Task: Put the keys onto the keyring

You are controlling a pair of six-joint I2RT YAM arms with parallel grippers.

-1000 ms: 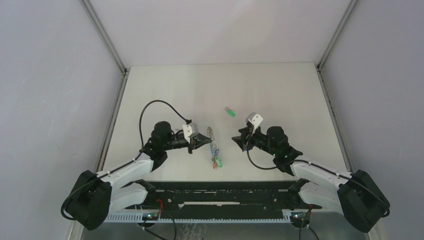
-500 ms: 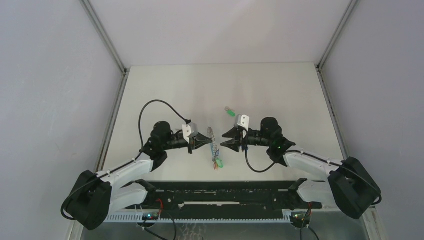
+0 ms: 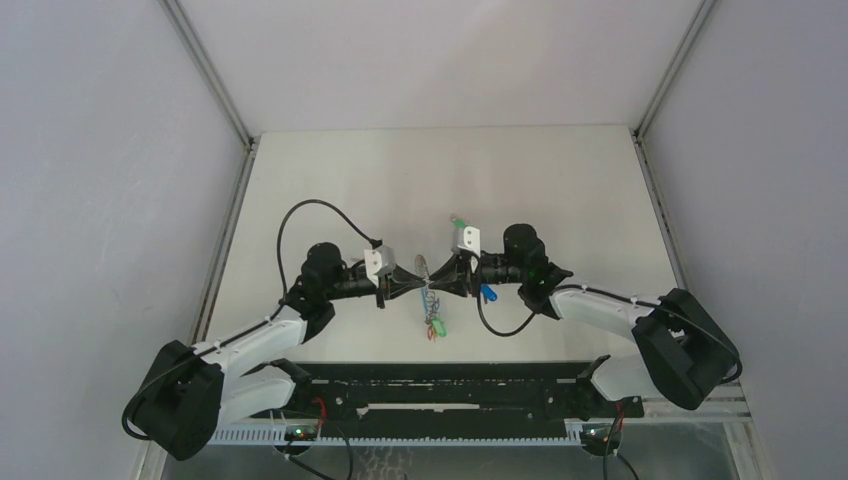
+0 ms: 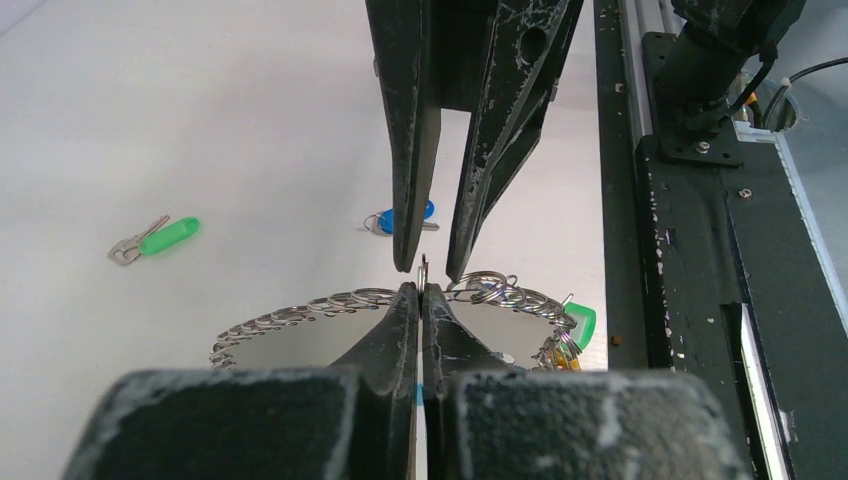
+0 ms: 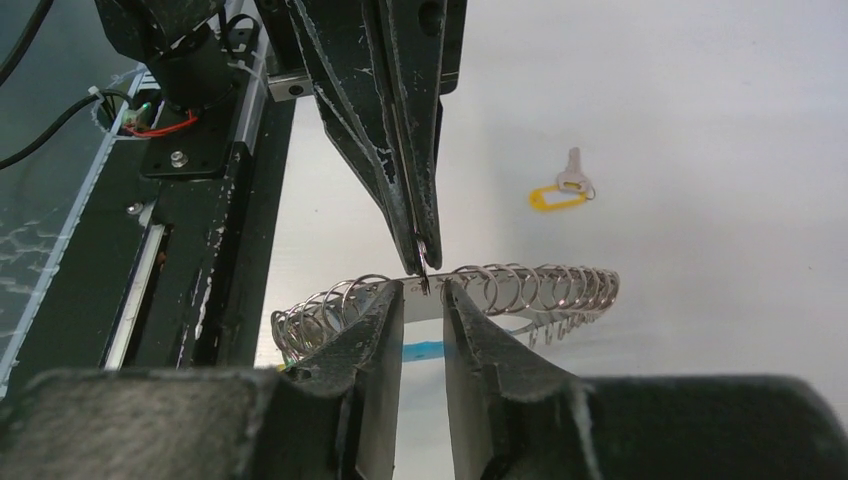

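Sliding toward 9 o'clock since a second ago, the right pincer is now meeting the left pincer tip to tip, its jaws narrowly spread around a wire loop. The left pincer is pinching the keyring, pressed together. On the surface, the green key is lying at 12 o'clock of the right pincer and the blue key at 4 o'clock.

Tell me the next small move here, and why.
Likely close the right tool on the keyring. The left tool is shut on its wire, and the right tool's open jaws straddle the same spot, tip to tip. A second grip there would steady the ring for threading; the blue key lies loose, unheld.
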